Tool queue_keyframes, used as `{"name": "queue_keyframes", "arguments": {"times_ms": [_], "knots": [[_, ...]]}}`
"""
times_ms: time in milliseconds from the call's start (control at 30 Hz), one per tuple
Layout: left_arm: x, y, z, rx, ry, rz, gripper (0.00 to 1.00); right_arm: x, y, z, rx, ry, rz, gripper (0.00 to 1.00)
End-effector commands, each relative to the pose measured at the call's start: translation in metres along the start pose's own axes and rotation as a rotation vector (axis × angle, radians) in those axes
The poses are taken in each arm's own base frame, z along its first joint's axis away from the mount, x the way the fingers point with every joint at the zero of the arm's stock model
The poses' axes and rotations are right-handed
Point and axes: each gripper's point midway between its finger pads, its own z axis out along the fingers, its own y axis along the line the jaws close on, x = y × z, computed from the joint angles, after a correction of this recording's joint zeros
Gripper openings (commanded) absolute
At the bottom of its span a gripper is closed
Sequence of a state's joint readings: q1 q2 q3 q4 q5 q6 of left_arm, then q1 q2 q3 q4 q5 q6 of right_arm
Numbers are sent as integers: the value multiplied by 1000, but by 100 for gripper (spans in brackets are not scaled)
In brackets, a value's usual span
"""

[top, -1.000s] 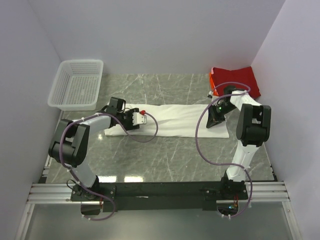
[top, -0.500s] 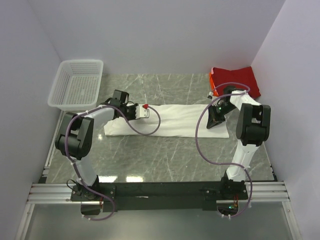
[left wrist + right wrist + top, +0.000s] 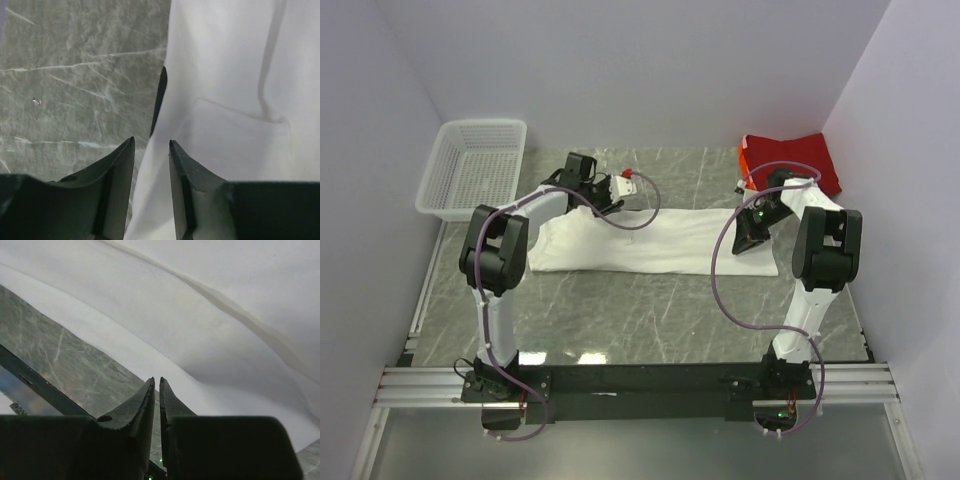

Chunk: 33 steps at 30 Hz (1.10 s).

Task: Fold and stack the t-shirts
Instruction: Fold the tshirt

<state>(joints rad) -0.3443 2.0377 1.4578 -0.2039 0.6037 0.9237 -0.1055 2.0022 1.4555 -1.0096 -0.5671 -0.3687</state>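
The white t-shirt lies as a long folded band across the middle of the table. My left gripper hovers at its far edge, left of centre. In the left wrist view its jaws stand apart over the shirt's edge, gripping nothing. My right gripper rests on the shirt's right end. Its jaws are nearly together where the white cloth meets the table, and no cloth shows between them. The red t-shirt lies folded in the far right corner.
A white mesh basket stands at the far left by the wall. Purple cables loop from both arms over the cloth. Walls close in the table on the left, back and right. Grey marble table shows in front of the shirt.
My left gripper moved from the shirt's left end toward the far side and right, shutting and then parting its jaws. The shirt's left part now reaches farther back. The right arm stayed put.
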Motion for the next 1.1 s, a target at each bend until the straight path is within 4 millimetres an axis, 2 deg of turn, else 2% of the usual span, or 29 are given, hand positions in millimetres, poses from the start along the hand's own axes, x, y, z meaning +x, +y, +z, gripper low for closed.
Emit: {"name": "queue_keyframes", "arguments": {"times_ms": [0,100,267,300,433,500,533,567,600,633,667,800,867,1000,1067], "knots": [[-32,18,-5,-39,-49,-54,41,-15,14,-16,-40,-57,-67,16],[-32,22,-21,-67,-32,-111,41,-20,17,-23,-38,-80,-94,17],[-21,29,-65,-119,-24,-347,41,-30,18,-27,-8,-104,-139,17],[-14,24,-70,-110,-4,-401,41,-32,17,-26,7,-101,-144,17],[19,33,-94,-140,33,-644,41,-52,21,-31,48,-137,-221,17],[21,44,-95,-93,-1,-693,41,-64,28,-32,45,-143,-267,17],[31,49,-98,-50,16,-723,42,-69,33,-36,40,-142,-284,17],[23,47,-97,25,-23,-720,43,-71,37,-34,38,-130,-314,17],[27,42,-99,75,-6,-716,43,-73,39,-34,34,-124,-331,17],[22,48,-108,111,9,-646,42,-75,41,-34,30,-123,-345,18],[38,41,-98,159,31,-661,43,-78,41,-34,27,-129,-358,19],[52,52,-97,155,18,-573,47,-93,69,-24,-15,-134,-440,20],[54,51,-92,164,2,-520,50,-102,82,-25,-38,-148,-465,20],[56,50,-83,179,-17,-471,51,-117,111,-16,-117,-179,-499,21],[56,48,-80,181,-33,-464,52,-129,136,-11,-161,-215,-529,21]]}}
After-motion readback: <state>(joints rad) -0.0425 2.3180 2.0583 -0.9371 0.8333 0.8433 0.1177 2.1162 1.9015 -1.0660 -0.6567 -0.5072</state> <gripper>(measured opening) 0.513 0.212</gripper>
